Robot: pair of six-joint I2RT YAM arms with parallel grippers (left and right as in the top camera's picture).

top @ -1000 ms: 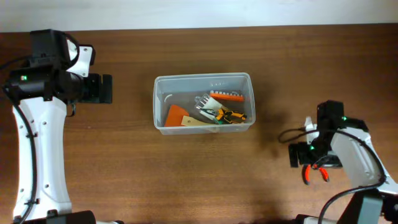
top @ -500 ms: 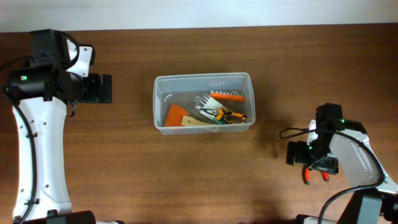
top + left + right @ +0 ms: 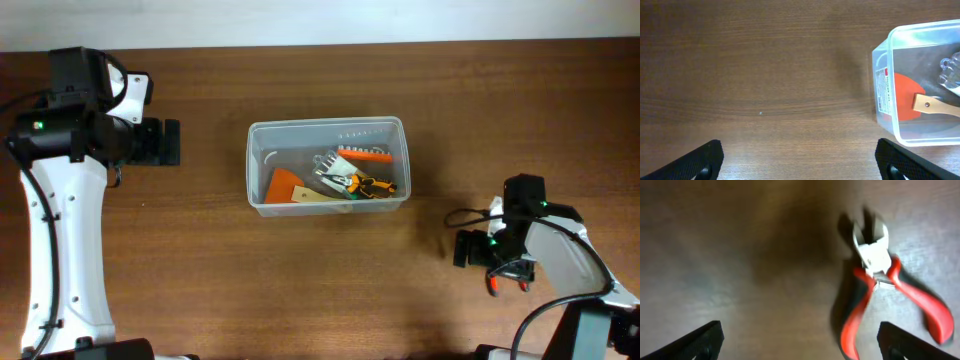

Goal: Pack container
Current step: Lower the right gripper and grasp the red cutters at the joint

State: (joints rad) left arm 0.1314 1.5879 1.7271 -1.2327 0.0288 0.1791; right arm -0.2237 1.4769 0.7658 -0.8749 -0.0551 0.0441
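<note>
1. The container [image 3: 325, 124], a clear plastic bin, is being shown at the middle of the wooden table [image 3: 300, 290], toward the far side. One end of it is also being caught at the right of the left wrist view.
2. An orange scraper [image 3: 285, 186] with a wooden handle and orange-handled pliers [image 3: 370, 185] are being held inside it, among other tools too tangled to name.
3. The left gripper [image 3: 160, 142] is being held with its fingers spread wide, off the container's left end and apart from it. Nothing is being gripped.
4. The right gripper [image 3: 462, 248] is likewise being held spread wide, well right of the container. Nothing is being gripped.
5. Red-handled cutting pliers [image 3: 880, 275] are being seen, blurred, lying on the table near the right gripper's right finger, handles splayed.
</note>
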